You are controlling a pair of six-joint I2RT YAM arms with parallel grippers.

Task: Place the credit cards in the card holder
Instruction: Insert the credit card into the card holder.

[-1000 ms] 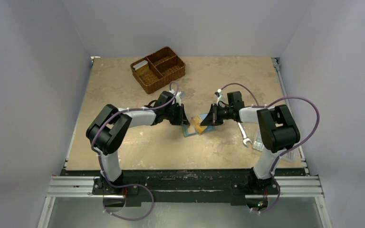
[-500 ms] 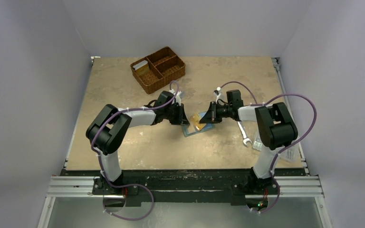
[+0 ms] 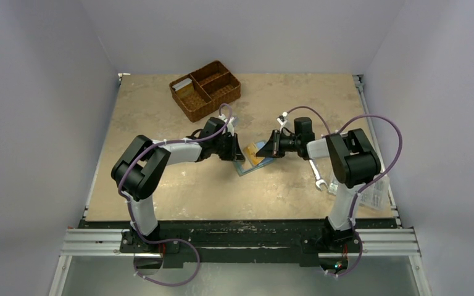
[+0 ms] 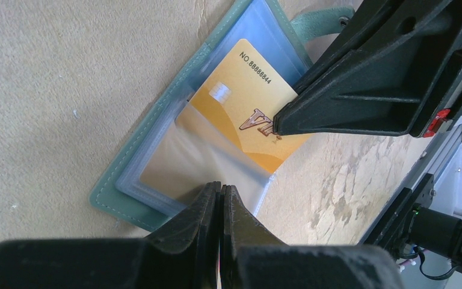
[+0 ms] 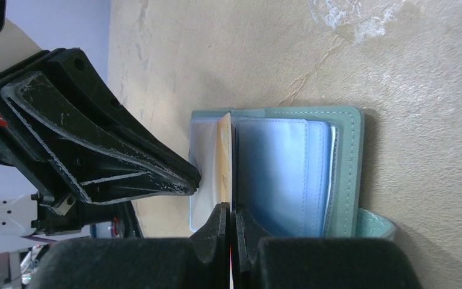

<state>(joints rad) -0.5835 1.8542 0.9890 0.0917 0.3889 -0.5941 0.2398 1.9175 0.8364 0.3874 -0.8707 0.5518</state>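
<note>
The teal card holder (image 4: 133,161) lies open on the table, its clear sleeves facing up. A yellow-orange credit card (image 4: 240,90) sits partly inside one sleeve. My right gripper (image 4: 278,126) comes in from the right and is shut on that card's edge. In the right wrist view the credit card (image 5: 224,150) shows edge-on, standing between the sleeves of the card holder (image 5: 343,174). My left gripper (image 4: 221,188) is shut on the lip of a clear sleeve. From above, both grippers meet over the card holder (image 3: 243,169). More credit cards (image 3: 184,84) lie in the basket.
A brown three-compartment wicker basket (image 3: 205,89) stands at the back left of the table. A silver wrench (image 3: 316,172) lies to the right of the holder. A clear plastic box (image 3: 370,194) sits by the right arm's base.
My right gripper has shifted a little left and away with the card, and its elbow has swung inward. The left gripper has stayed put on the sleeve.
</note>
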